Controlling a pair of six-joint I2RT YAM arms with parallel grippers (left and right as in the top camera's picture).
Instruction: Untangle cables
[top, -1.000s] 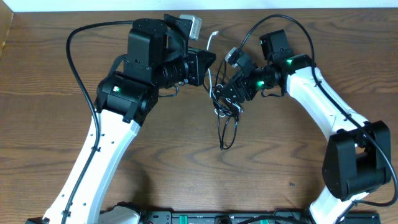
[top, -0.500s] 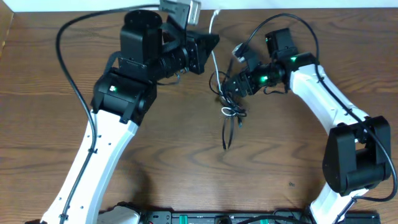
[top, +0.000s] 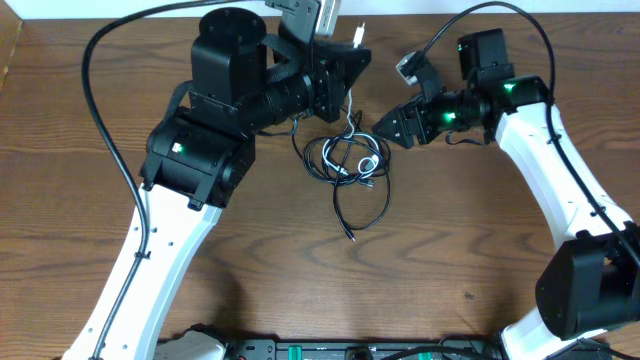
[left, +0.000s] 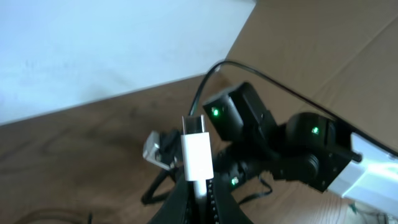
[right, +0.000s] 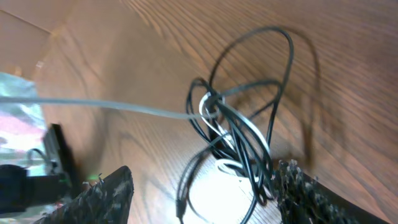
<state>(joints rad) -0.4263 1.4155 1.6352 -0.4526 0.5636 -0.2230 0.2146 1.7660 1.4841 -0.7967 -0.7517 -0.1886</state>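
Note:
The cables (top: 347, 162) lie as a loose tangle of black cords and one white cord on the table, with a black loop trailing toward the front (top: 352, 232). My left gripper (top: 347, 62) is shut on the white cable's plug (left: 197, 151), held above the table near the back edge. The white cord runs down from it into the tangle (right: 235, 140). My right gripper (top: 386, 125) is open and empty, just right of the tangle. Its fingers (right: 205, 202) are only partly spread.
The wooden table (top: 450, 240) ends at a white wall along the back. The left arm's thick black wire (top: 100, 110) arcs over the table's left side. A cardboard surface (left: 323, 50) shows behind the right arm.
My left gripper rose and moved back with the white plug. My right gripper opened a little wider and drew back to the right. The tangle dropped onto the table and spread out.

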